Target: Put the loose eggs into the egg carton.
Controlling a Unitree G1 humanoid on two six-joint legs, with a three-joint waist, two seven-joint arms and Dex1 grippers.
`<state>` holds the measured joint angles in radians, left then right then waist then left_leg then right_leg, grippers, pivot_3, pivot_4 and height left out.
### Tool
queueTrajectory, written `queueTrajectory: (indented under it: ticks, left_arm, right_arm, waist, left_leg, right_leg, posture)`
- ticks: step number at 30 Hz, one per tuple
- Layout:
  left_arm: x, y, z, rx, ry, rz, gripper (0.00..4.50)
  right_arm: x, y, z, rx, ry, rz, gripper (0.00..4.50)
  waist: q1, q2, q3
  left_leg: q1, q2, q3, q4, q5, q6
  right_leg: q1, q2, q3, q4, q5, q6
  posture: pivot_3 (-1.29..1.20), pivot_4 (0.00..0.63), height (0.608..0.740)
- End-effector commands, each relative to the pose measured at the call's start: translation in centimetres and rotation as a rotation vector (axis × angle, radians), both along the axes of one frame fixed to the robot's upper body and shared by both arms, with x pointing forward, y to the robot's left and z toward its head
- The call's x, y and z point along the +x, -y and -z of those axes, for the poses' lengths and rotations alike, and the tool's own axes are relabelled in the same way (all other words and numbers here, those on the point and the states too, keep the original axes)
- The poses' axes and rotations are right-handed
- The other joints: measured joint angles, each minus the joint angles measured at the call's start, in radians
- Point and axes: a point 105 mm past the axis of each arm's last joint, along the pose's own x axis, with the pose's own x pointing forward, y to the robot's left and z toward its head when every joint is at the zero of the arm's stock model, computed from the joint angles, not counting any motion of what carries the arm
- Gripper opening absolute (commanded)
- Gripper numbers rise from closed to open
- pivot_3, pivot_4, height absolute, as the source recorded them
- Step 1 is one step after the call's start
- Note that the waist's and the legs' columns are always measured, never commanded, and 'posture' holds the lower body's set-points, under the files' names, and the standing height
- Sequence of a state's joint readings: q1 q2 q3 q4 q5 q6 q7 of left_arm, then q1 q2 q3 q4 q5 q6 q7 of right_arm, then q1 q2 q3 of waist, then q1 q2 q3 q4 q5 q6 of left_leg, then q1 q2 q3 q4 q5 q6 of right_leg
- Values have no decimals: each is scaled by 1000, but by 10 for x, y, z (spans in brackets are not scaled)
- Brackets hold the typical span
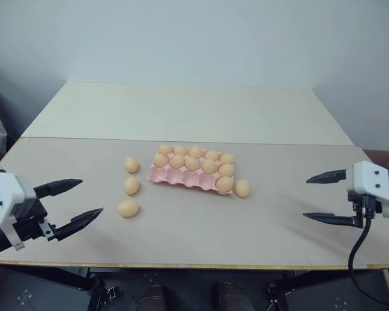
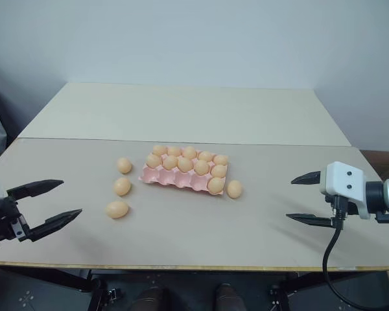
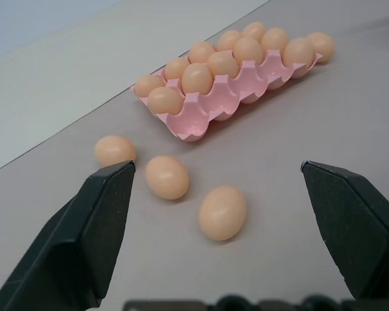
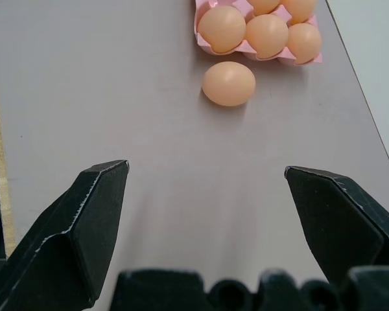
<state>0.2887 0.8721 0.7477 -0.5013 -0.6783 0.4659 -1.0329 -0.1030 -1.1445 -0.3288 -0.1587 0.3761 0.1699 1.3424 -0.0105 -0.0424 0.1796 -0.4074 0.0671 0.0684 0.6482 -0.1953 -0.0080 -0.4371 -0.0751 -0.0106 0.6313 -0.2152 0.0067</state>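
Four loose eggs (image 1: pixel 128 208) sat on the table (image 1: pixel 181 240): three left of the pink egg carton (image 1: pixel 181 177), one just beside its right end. Four front-row cups looked empty. Both the left gripper (image 1: pixel 78 203) and right gripper (image 1: pixel 325 197) hung wide open, holding nothing. Those eggs looked smooth, rolly and probably crackable (go gentle), so I'd pinch across the middle.

A plain test room – two bare tables (image 1: pixel 181 113) pushed together against a blank grey-white wall (image 1: pixel 194 39).
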Motion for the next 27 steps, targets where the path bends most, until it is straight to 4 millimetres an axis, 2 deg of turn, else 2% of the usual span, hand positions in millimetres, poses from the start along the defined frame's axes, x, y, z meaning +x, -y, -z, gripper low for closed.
queueTrajectory:
  ticks: [1, 5, 20, 24, 27]
  left_arm:
    - [-1, 1, -7, -10, 13, 9, 4461]
    - [4, -1, -10, 11, 39, -25, 4461]
    - [6, 8, -9, 21, 48, 37, 4461]
    - [7, 13, -5, 17, 29, 64, 4461]
    - [10, 15, -3, 14, 26, 74, 4461]
  right_arm:
    - [-1, -1, -18, -23, 67, -11, 4500]
    - [-3, -1, -18, -24, 68, -10, 4500]
    - [3, -1, -22, -18, 88, -1, 4500]
    - [10, -9, -22, 22, 108, -12, 4500]
    - [23, -20, -16, 66, 118, -21, 4500]
  waist:
    - [0, 0, 0]
    - [1, 0, 0]
    - [0, 0, 0]
    - [-1, 0, 0]
    - [-4, 0, 0]
  left_leg:
    - [0, 0, 0, 0, 0, 0]
    - [0, 0, 0, 0, 0, 0]
    - [0, 0, 0, 0, 0, 0]
    - [0, 0, 0, 0, 0, 0]
    - [1, 0, 0, 0, 0, 0]
  right_leg:
    - [0, 0, 0, 0, 0, 0]
    - [0, 0, 0, 0, 0, 0]
    - [0, 0, 0, 0, 0, 0]
    - [0, 0, 0, 0, 0, 0]
    - [0, 0, 0, 0, 0, 0]
  posture:
    - [0, 150, 740]
    - [0, 150, 740]
    - [0, 150, 740]
    - [0, 150, 740]
    - [0, 150, 740]
